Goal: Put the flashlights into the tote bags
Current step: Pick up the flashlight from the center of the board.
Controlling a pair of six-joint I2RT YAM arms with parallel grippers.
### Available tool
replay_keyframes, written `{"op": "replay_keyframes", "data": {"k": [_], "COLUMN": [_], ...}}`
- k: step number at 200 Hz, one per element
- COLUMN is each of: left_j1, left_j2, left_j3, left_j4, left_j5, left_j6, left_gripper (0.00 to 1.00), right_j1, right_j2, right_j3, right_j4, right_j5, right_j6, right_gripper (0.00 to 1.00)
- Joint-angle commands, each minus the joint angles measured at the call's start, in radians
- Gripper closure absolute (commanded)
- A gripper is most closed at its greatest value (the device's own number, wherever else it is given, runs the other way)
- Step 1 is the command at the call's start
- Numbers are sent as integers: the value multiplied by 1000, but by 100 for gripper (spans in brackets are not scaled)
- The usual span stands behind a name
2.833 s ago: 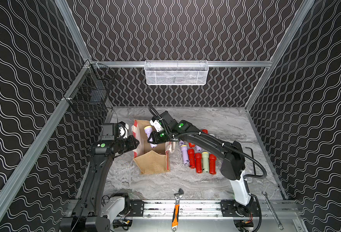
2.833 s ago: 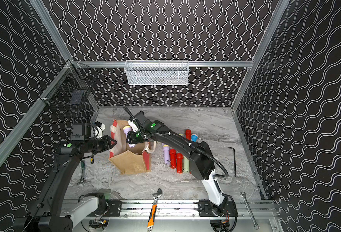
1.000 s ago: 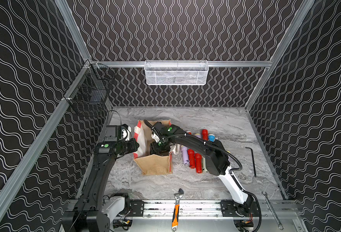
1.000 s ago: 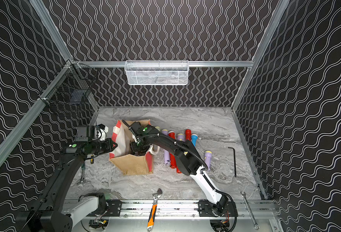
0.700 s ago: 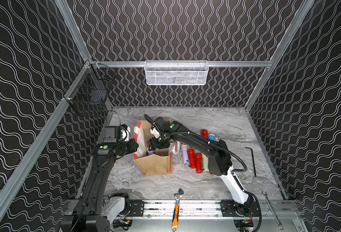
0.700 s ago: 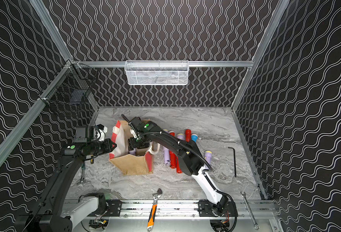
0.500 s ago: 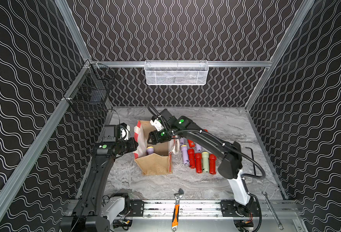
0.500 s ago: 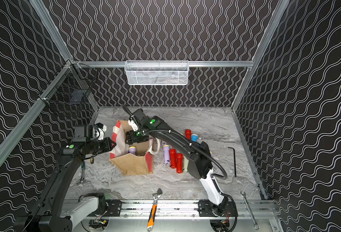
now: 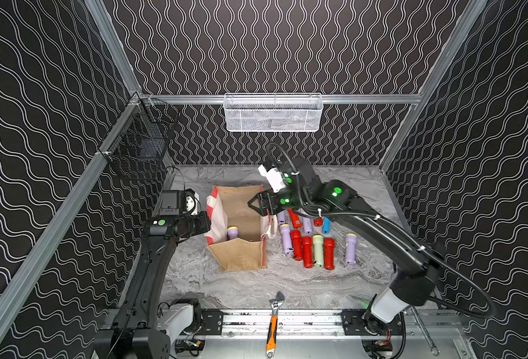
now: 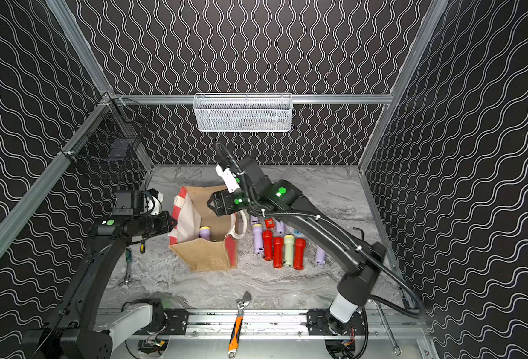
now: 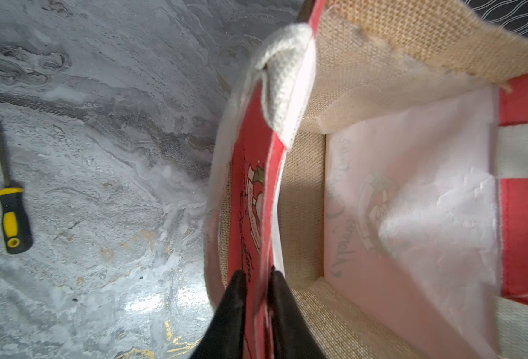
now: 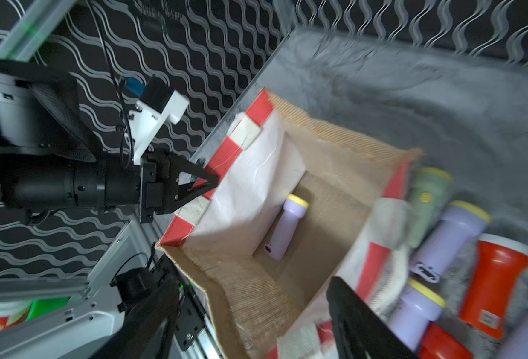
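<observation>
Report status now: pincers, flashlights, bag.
Left pincer shut on tote bag side rim. Right pincer open, empty, above bag mouth. One lilac flashlight inside; other flashlights on table beside bag. Nothing else in the way.

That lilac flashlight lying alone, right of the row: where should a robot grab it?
Take the lilac flashlight by its narrow handle, probably straight down from above, jaws across it. It lies flat, clear of the red flashlight beside it, so both long sides are free.
</observation>
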Motion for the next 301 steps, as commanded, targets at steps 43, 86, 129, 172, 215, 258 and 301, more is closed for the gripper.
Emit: {"op": "replay_keyframes", "data": {"k": [43, 86, 129, 172, 215, 258, 301], "left_j1": [0, 0, 0, 0, 0, 0, 0], "left_j2": [32, 51, 46, 63, 68, 63, 56], "left_j3": [65, 72, 56, 58, 55, 51, 46], "left_j4": [-5, -16, -18, -15, -11, -15, -10], "left_j5": [-6, -20, -33, -34, -36, -46, -37], "left_j6": [17, 22, 23, 24, 28, 34, 37], "left_gripper": [80, 80, 80, 80, 80, 80, 79], "right_j1": [-176, -191, -224, -230, -201, -170, -165], "right_j2": [-249, -190, -121, -10, 68, 153, 161], "right_j3": [-464, -571, -607, -612, -601, -560, -573], "right_j4": [151, 145, 186, 198, 215, 188, 163], "right_j5": [54, 51, 24, -5, 13, 45, 103], "right_j6": [107, 132, 137, 146, 168, 183, 214], "right_gripper": [28, 31, 37, 39, 40, 41, 41]}}
